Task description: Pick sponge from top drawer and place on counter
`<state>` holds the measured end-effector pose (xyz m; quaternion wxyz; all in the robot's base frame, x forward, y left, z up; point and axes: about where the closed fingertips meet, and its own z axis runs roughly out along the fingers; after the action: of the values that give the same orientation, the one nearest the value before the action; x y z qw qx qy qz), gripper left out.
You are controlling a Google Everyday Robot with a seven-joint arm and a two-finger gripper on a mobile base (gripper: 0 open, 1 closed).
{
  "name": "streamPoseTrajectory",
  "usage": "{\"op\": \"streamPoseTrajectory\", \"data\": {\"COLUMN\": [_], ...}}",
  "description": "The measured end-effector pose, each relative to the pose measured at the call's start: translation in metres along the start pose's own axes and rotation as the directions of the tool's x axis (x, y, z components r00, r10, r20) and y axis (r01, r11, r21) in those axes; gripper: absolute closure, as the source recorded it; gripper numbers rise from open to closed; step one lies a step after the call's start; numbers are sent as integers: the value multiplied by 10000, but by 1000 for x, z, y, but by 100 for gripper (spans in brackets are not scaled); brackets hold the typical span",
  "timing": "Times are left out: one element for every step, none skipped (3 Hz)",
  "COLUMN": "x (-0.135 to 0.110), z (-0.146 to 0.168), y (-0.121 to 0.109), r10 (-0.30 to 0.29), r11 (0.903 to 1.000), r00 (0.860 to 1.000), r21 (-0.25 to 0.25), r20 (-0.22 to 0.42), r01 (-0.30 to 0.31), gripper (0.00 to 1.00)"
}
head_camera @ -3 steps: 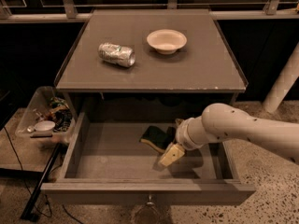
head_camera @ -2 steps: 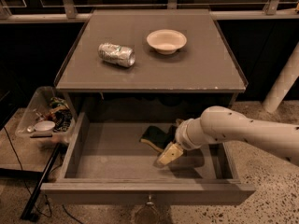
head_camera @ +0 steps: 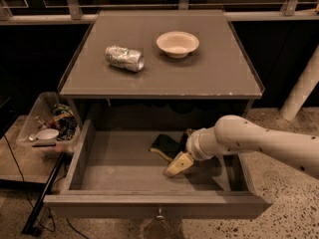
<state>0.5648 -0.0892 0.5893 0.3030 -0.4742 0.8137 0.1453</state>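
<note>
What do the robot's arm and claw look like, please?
The arm is a thick, rounded, off-white tube with small dark dots and a ringed wrist. Its claw, down in the drawer beside the sponge, is pale yellow-cream. No cables show on the arm.

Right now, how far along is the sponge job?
Done: the top drawer stands open. In hand: the claw is down inside it, beside the sponge, which lies in the drawer, not lifted. Left: grasp it, lift it out and set it on the counter.
</note>
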Motion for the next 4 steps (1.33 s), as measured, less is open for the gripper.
{"op": "streamPoseTrajectory", "data": {"x": [0,0,0,0], "z": [0,0,0,0], "y": [0,0,0,0], "r10": [12,12,12,11], "r11": [10000,10000,10000,10000], "r00": [10000,10000,10000,10000], "r21": [-9,-9,-10,-11], "r20": [9,9,9,9], "r01": [-12,-12,-12,-11], "gripper": [18,41,64,88]}}
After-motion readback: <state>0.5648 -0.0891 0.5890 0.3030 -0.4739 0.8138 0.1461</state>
